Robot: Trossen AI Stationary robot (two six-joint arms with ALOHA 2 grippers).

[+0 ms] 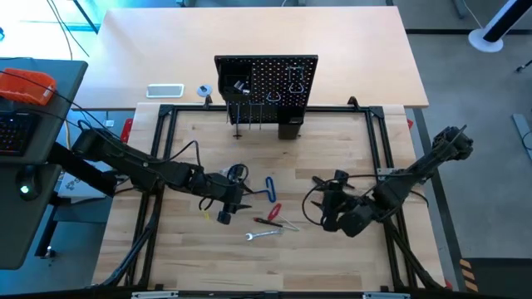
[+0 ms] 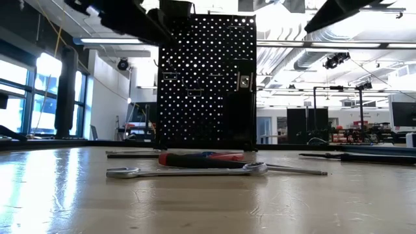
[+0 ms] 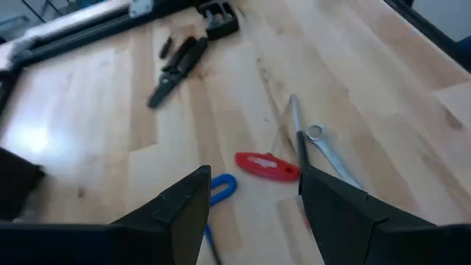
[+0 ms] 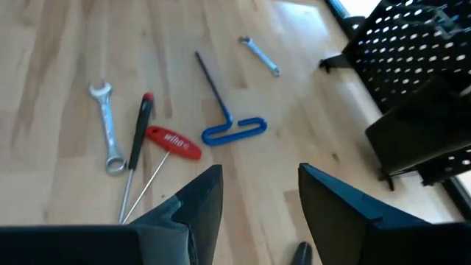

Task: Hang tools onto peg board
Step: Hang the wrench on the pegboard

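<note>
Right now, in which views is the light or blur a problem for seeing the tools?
Low view: bright room lights behind the peg board shine through its holes, and the wrench glints. Left wrist view: soft blur, with glare on the table. Right wrist view: the blue hex key is clear.

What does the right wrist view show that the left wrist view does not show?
Only the right wrist view shows the peg board, the full blue-handled T hex key and a small silver wrench beyond it. Only the left wrist view shows the black pliers lying near the table frame. Both show the red-handled screwdriver, a silver wrench and part of the blue handle, all on the wooden table. In each view the arm's own gripper, right gripper and left gripper, is open and empty.
</note>
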